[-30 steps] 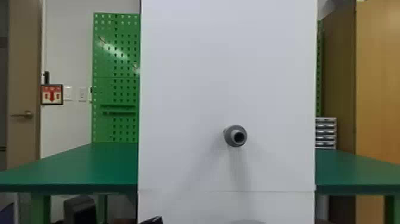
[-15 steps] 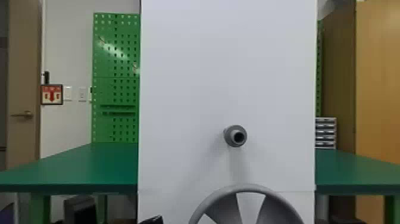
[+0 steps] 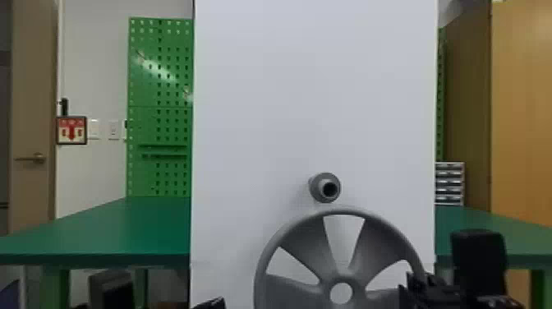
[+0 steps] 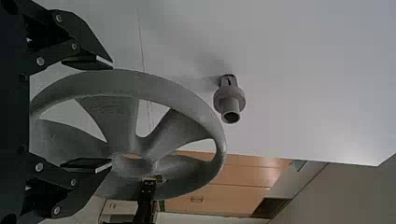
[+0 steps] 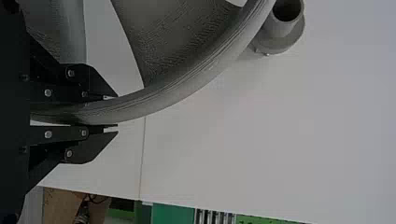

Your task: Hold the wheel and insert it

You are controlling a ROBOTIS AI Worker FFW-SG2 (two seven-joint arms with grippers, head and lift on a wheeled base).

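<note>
Grey spoked wheel (image 3: 302, 240) upright below grey peg (image 3: 319, 187)

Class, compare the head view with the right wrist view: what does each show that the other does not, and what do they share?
Head view: the door with its handle, the red sign on the wall, and the hub of the wheel.

Right wrist view: the right gripper's two flat fingertips, one on either side of the wheel's rim, and a dark cable.

Both: part of the wheel, the grey peg, the white board, the green table and the small drawers.
</note>
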